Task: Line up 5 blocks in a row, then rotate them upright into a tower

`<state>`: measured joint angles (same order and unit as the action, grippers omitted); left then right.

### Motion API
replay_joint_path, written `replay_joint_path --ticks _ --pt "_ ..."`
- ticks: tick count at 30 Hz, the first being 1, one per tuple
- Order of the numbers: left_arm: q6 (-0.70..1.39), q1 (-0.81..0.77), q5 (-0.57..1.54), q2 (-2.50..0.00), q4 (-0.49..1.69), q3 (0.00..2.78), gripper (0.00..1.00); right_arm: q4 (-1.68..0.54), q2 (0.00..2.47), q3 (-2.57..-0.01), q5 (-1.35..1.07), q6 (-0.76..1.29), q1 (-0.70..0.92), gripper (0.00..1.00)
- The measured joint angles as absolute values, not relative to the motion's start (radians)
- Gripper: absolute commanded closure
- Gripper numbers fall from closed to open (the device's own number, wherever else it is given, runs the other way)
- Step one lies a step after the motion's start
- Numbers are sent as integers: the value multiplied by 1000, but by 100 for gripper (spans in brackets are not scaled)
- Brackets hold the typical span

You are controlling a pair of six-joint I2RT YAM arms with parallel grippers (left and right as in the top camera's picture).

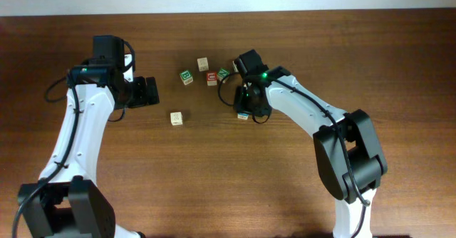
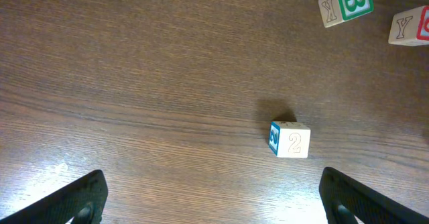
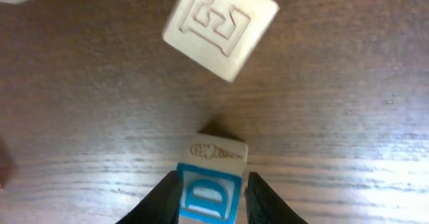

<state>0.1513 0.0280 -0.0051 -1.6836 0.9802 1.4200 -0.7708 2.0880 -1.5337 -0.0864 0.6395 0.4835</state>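
My right gripper [image 3: 212, 196] is shut on a blue-faced block [image 3: 209, 194], its fingers pressed against both sides; overhead, the right gripper [image 1: 246, 110] covers most of this block [image 1: 243, 115]. Beyond it in the right wrist view lies a pale block [image 3: 220, 28] with a carved letter. Another block [image 2: 290, 140], pale with a "2" and a blue side, sits ahead of my open left gripper [image 2: 214, 200], to the right of centre. Overhead, that block [image 1: 176, 117] lies right of the left gripper [image 1: 146, 92]. The green "V" block [image 1: 224, 73] and a pale block [image 1: 203, 63] stand farther back.
A green "B" cube [image 1: 187, 77] and a red-faced cube [image 1: 211, 78] sit in the back cluster; the left wrist view shows the green "B" cube [image 2: 347, 3] and the red-faced cube [image 2: 410, 26] at top right. The wooden table [image 1: 285, 188] stretches wide in front.
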Motion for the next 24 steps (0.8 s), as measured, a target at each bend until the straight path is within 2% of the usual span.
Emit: replay_joint_path --ticks 10,18,24 --pt "152 22 -5 -1684 980 1420 1 -834 2101 -1571 -56 625 489 55" --pt "152 22 -5 -1684 981 1420 1 -799 2104 -1573 -25 601 548 56" --pt "152 22 -5 -1684 980 1420 1 -815 2107 -1575 12 647 553 60"
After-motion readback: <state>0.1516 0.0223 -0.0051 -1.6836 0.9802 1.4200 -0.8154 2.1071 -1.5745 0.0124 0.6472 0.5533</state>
